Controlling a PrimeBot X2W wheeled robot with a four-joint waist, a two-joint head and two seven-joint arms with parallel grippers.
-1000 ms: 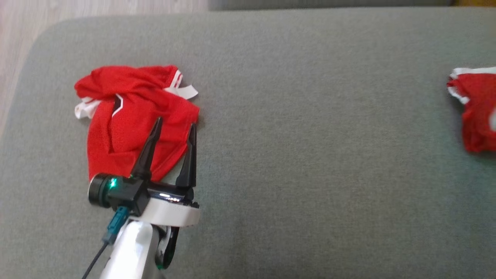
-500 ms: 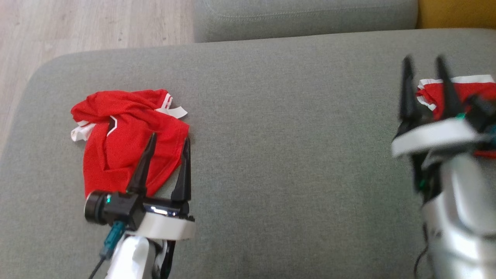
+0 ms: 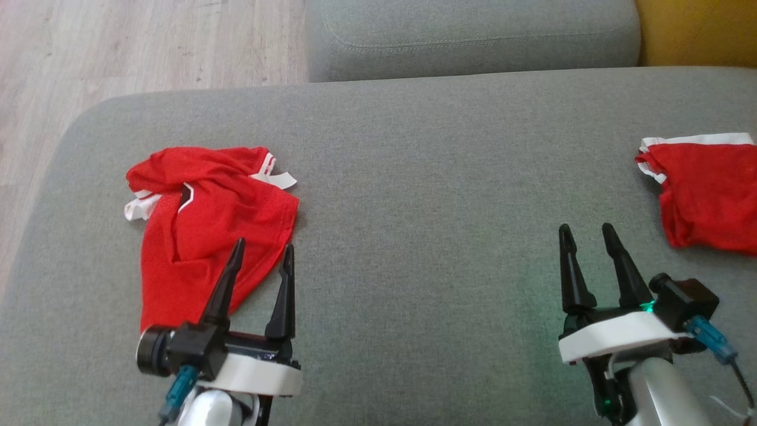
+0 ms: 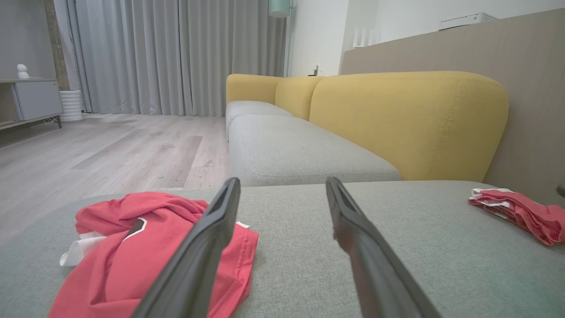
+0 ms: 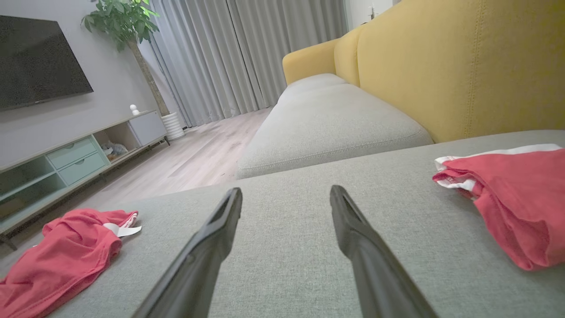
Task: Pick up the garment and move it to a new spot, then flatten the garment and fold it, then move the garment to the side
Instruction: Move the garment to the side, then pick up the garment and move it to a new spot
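Same build on both: left gripper (image 3: 264, 244) at lower left and right gripper (image 3: 585, 227) at lower right each have two long tapered black fingers (image 3: 223, 290), a white oval collar (image 3: 251, 376), a silvery forearm (image 3: 662, 384) and a teal plug (image 3: 709, 343). Tiny green light (image 3: 649, 306) glows on the right one.

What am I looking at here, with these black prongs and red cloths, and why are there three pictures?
This is a two-armed robot working at a grey sofa seat. The black prongs are its grasping parts: each arm ends in a pincer with two long fingers. The top-down picture comes from a camera on the robot's head; there the left pincer shows at lower left and the right pincer at lower right. The other two come from cameras on each wrist, looking along that pincer's own fingers. On the seat lie a crumpled red garment with white trim, by the left pincer, and a second red garment at the far right. Both pincers stand open and hold nothing.
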